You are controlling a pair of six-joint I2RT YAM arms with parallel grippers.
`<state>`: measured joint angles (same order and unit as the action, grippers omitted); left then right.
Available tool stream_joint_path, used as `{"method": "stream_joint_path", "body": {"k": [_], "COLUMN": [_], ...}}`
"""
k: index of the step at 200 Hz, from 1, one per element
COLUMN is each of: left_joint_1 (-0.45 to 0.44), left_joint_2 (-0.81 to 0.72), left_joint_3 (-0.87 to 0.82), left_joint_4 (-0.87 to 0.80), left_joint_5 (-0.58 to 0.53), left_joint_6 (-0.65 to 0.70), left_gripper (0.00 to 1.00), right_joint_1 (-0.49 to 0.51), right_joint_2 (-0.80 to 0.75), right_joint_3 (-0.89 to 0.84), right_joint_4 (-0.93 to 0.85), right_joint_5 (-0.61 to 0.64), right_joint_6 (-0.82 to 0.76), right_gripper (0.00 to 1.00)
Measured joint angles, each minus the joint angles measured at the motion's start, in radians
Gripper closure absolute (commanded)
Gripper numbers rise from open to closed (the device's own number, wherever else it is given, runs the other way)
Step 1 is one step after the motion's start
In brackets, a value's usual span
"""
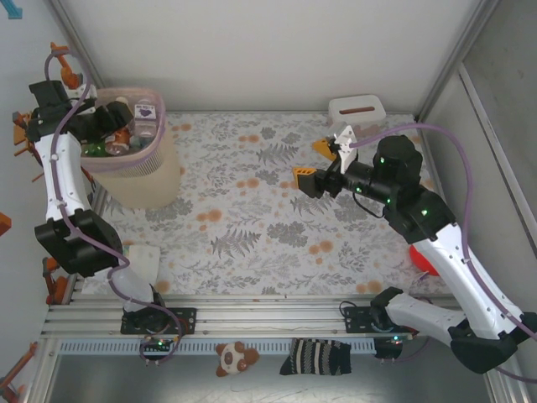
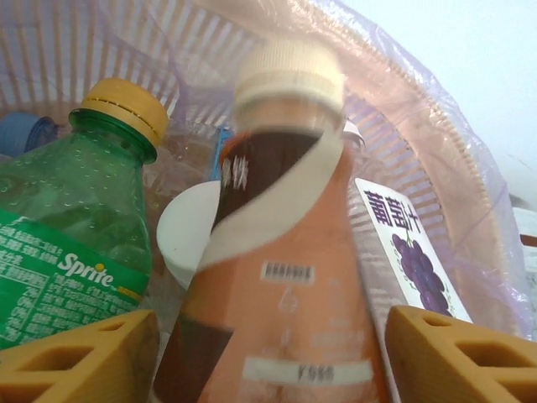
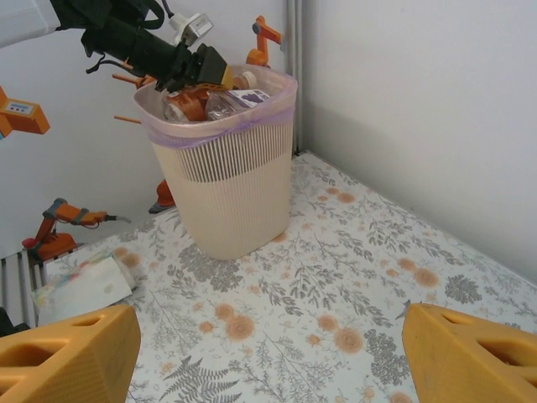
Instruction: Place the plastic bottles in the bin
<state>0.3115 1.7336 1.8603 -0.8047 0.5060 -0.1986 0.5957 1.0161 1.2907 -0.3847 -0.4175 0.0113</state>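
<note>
Top external: my left arm reaches to the far-left corner of the table [image 1: 252, 218], with the left pincer [image 1: 122, 134] over the mouth of the bin [image 1: 155, 180]. The bin stands upright on the table, lined with a thin purple bag. It holds a heap of plastic bottles [image 1: 144, 113] up near the rim.

Left wrist: I read this pincer as opening around an orange-brown bottle [image 2: 285, 277] with a cream cap, a yellow finger on either side. The bottle is roughly upright inside the bin, its top blurred. Just left of it is a green Sprite bottle [image 2: 67, 218] with a yellow cap. Between and behind the two is a white round lid [image 2: 186, 231]. To the right, against the bin wall, is a grape-label bottle [image 2: 411, 252]. A blue cap [image 2: 18, 132] sits at far left.

My right pincer [image 1: 312, 164] hangs over the middle-right of the table, well apart from the bin. It is released, jaws wide, nothing between them. Right wrist agrees: fingers spread, floral table below, bin far ahead in the corner. A slotted white box [image 1: 357, 107] sits at the far edge beyond it.
</note>
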Motion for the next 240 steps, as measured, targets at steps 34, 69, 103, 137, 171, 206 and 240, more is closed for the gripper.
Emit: {"method": "stream_joint_path", "body": {"k": [34,69,103,137,171,206,240], "left_joint_1": [-0.002,-0.012,-0.075,-0.151,-0.238,-0.367,-0.462], "left_joint_2": [-0.018,-0.107,-0.243,-0.43,-0.588,-0.719,-0.774], "left_joint_3": [0.035,0.042,0.005,-0.192,-0.435,-0.649,-0.823], "left_joint_4": [-0.027,-0.034,-0.023,0.015,0.058,0.097,0.149], "left_joint_5": [-0.037,-0.066,-0.103,-0.161,-0.258,-0.389,-0.5], "left_joint_6": [-0.004,-0.004,-0.003,-0.007,-0.027,-0.05,-0.08], "left_gripper": [0.21,0.21,0.2,0.19,0.13,0.01,0.03], "right_joint_1": [0.0,0.0,0.0,0.0,0.0,-0.002,-0.047], "right_joint_2": [0.0,-0.003,-0.013,-0.041,-0.066,-0.093,-0.134], "right_joint_3": [0.0,0.0,0.0,-0.002,-0.032,-0.123,-0.268], "right_joint_4": [0.0,0.0,-0.006,-0.03,-0.053,-0.084,-0.09], "right_joint_5": [0.0,0.001,0.016,0.081,0.201,0.375,0.546], "right_joint_6": [0.0,0.0,-0.001,-0.003,-0.005,-0.008,-0.004], "right_gripper": [0.2,0.2,0.19,0.18,0.17,0.07,0.0]}}
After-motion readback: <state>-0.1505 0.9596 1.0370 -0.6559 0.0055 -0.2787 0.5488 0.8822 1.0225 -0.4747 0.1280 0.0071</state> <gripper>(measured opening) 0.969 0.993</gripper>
